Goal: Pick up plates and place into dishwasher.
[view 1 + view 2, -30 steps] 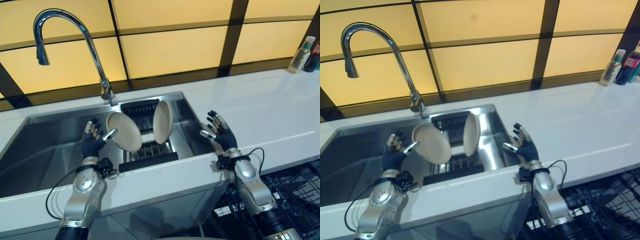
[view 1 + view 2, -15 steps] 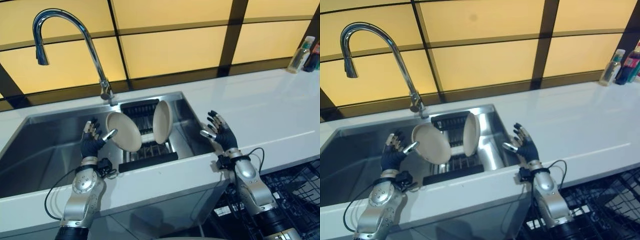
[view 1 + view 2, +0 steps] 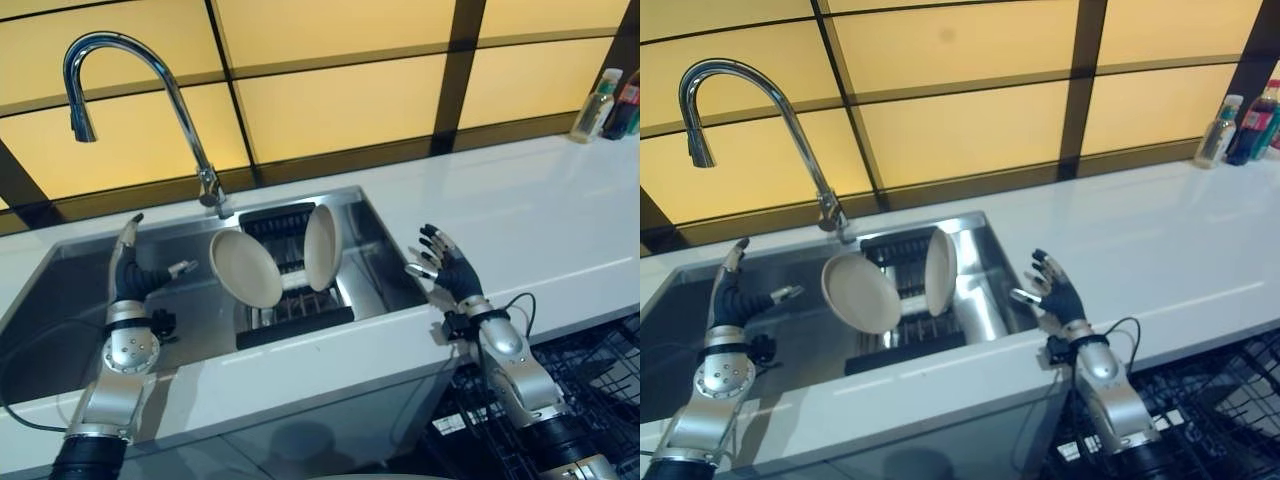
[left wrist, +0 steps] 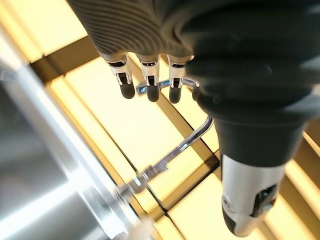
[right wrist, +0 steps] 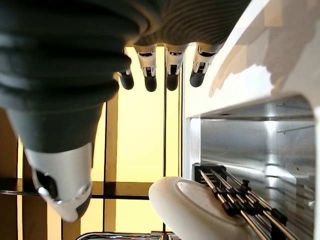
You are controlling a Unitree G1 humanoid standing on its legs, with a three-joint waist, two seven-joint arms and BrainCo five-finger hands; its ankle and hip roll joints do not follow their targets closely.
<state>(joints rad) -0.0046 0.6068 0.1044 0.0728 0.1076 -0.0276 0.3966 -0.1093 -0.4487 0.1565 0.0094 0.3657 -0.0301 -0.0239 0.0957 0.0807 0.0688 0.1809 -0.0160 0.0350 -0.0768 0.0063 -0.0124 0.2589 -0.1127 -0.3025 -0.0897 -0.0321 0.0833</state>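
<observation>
Two plates stand on edge in the black rack [image 3: 290,300] at the right end of the sink [image 3: 90,300]: the left plate [image 3: 245,268] leans, the right plate [image 3: 322,246] is nearly upright. My left robot hand [image 3: 128,272] is spread wide, holding nothing, above the sink left of them. My right robot hand [image 3: 447,268] is wide and empty over the white counter [image 3: 540,220], right of the sink.

Kitchen: steel sink [image 3: 90,300] w/ faucet [image 3: 140,90], white counter [image 3: 540,215], dish rack [image 3: 290,300].
</observation>
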